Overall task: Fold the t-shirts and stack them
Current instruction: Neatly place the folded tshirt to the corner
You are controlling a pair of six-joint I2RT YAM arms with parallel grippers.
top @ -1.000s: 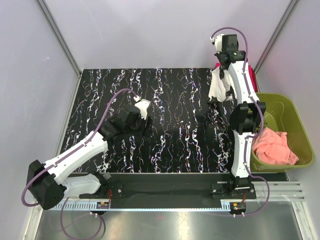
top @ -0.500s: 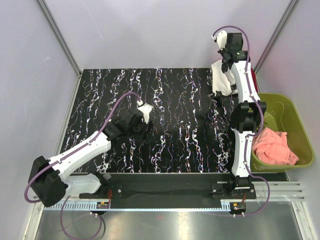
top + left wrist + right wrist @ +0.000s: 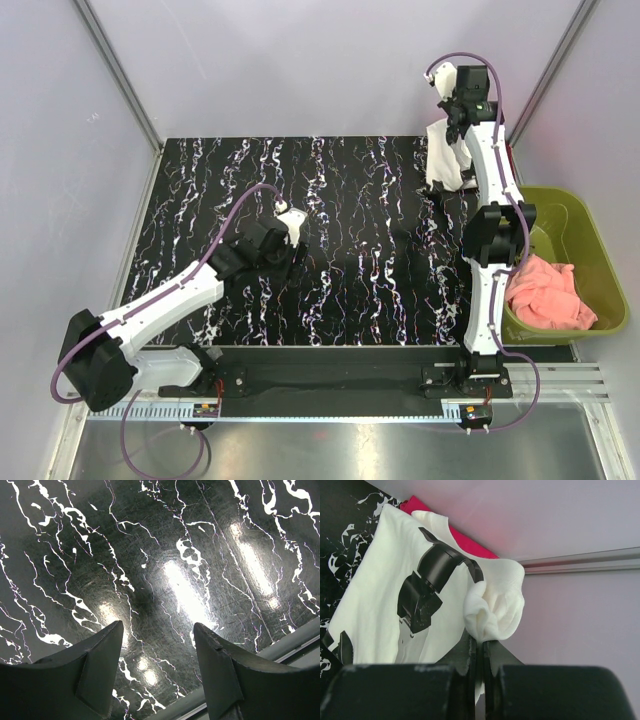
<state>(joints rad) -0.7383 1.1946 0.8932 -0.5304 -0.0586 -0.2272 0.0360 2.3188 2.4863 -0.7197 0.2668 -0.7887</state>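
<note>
The cream-white t-shirt (image 3: 441, 160) with a black print (image 3: 427, 587) hangs lifted over the table's far right corner. My right gripper (image 3: 483, 641) is shut on a bunched fold of it, high by the back wall (image 3: 450, 122). The magenta-red t-shirt (image 3: 465, 536) shows as a strip behind the white one, against the wall. My left gripper (image 3: 288, 250) hovers over the middle-left of the black marbled table (image 3: 360, 230). In the left wrist view it (image 3: 157, 630) is open, with only bare tabletop between its fingers (image 3: 100, 660).
An olive-green bin (image 3: 590, 250) stands off the table's right side, with a salmon-pink cloth (image 3: 545, 295) in it. Grey walls enclose the back and sides. A metal rail (image 3: 350, 415) runs along the near edge by the arm bases.
My right arm has raised the white t-shirt and carried it farther back toward the wall. My left gripper has dropped slightly lower and stayed open.
</note>
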